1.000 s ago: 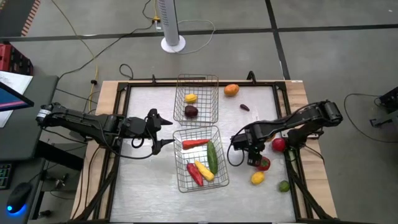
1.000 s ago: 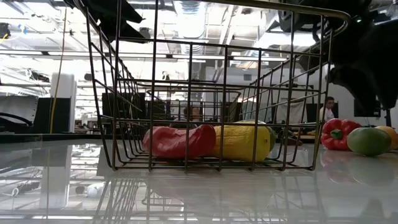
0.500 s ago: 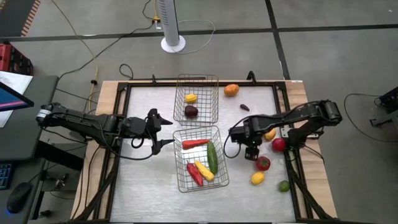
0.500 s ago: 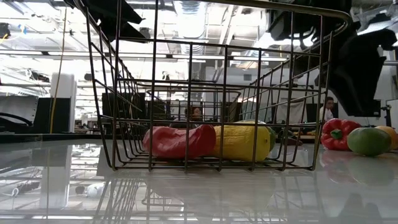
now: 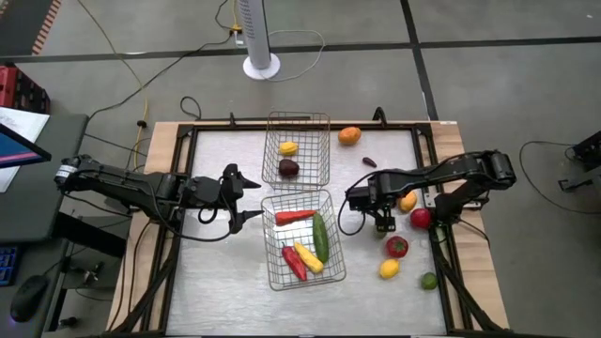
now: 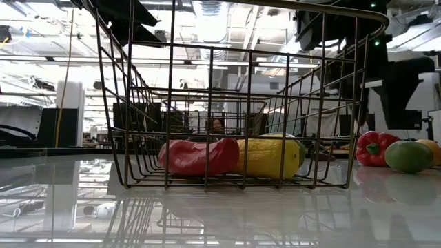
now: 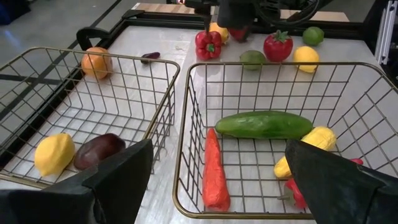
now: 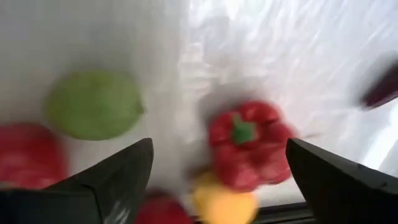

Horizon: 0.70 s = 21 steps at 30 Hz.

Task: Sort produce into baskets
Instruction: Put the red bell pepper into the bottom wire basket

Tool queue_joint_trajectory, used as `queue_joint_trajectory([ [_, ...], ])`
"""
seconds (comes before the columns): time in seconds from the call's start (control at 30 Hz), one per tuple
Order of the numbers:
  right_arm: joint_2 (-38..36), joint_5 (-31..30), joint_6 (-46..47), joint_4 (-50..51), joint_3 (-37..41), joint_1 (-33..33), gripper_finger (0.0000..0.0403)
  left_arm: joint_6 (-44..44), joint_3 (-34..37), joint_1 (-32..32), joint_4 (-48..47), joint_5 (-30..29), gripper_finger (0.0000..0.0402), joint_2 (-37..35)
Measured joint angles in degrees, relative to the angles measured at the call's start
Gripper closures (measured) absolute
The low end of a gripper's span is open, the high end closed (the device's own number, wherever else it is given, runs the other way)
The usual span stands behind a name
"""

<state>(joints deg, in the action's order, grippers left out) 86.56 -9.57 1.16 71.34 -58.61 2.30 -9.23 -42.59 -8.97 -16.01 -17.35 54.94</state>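
Observation:
The far wire basket (image 5: 324, 150) holds a yellow lemon (image 5: 288, 147) and a dark plum (image 5: 289, 168). The near basket (image 5: 331, 202) holds a long red piece (image 5: 295, 216), a green cucumber (image 5: 321, 235), a yellow piece (image 5: 305, 255) and a red pepper (image 5: 294, 264). My right gripper (image 5: 374, 222) is open and empty, above loose produce to the right of the near basket. Its wrist view looks down on a green lime (image 8: 93, 104) and a red pepper (image 8: 245, 143). My left gripper (image 5: 255, 200) is open and empty, to the left of the baskets.
Loose on the table's right side lie an orange (image 5: 349, 135), a small dark piece (image 5: 370, 161), a red tomato (image 5: 397, 247), a lemon (image 5: 388, 269) and a lime (image 5: 428, 280). A raised frame (image 5: 441, 188) runs around the table. A fan base (image 5: 261, 66) stands behind it.
My right gripper has gone toward the table's far edge, away from the red tomato and the lemon at the near right, and has stayed open and empty.

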Motion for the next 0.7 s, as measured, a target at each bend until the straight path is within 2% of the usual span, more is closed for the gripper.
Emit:
queue_joint_trajectory([
  [0.1, 0.0, -3.4, -6.1, -3.1, 0.7, 0.4, 0.0019, 0.0, 0.0, 0.0, 0.0, 0.0, 0.0050, 0.0],
  [0.27, 0.0, -4.0, -10.9, -9.0, 5.0, 1.1, 0.0070, 0.1, 0.0, 0.0, 0.0, 0.0, 0.0050, 0.0],
  [0.4, 0.0, -4.5, -11.7, -10.9, 8.2, 1.2, 0.0112, 1.0, 0.0, 0.0, 0.0, 0.0, 0.0050, 0.0],
  [0.7, 0.0, -10.7, -11.5, -13.8, 11.6, 1.2, 0.0184, 1.1, 0.0, 0.0, 0.0, -1.5, 0.0050, 0.0],
])
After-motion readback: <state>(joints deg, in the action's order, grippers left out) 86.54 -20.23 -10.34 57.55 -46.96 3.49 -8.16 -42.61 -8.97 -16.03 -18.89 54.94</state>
